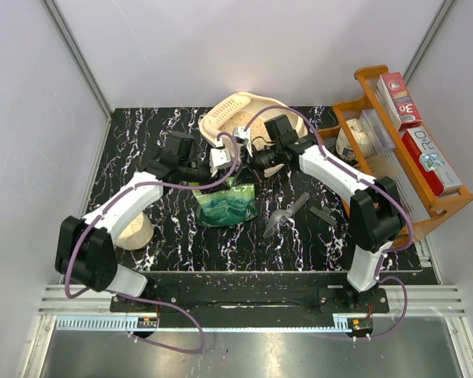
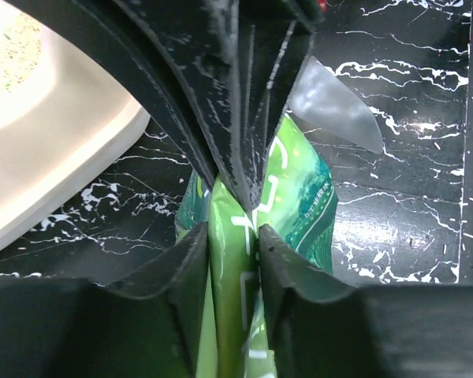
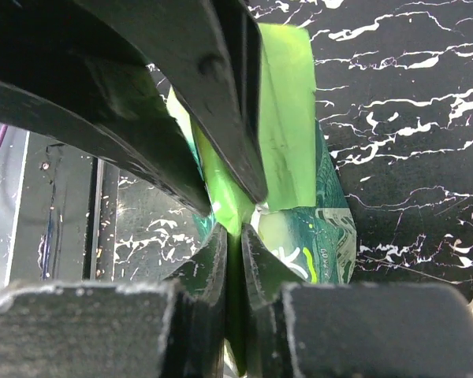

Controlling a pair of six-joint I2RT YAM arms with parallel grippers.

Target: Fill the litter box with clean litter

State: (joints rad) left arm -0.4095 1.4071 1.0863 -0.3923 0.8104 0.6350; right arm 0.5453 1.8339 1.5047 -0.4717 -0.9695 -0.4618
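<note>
Since nothing can be poured until its top is opened, both arms meet over the green bag (image 1: 227,206) standing mid-bench (image 1: 181,236). Each takes one side of the bag's upper edge, likely to part the mouth or to lift it for tipping. The right pincer (image 3: 236,256) is almost closed, with a thin fold of green film nipped between its pads. The left pincer (image 2: 232,244) stands partway apart and a thicker fold fills the gap; whether it presses on the film or merely flanks it, I cannot tell. Just beyond the bag, toward the far side of the bench, sits the litter box (image 2: 55,150). Some clean litter (image 2: 12,59) already lies inside it.
</note>
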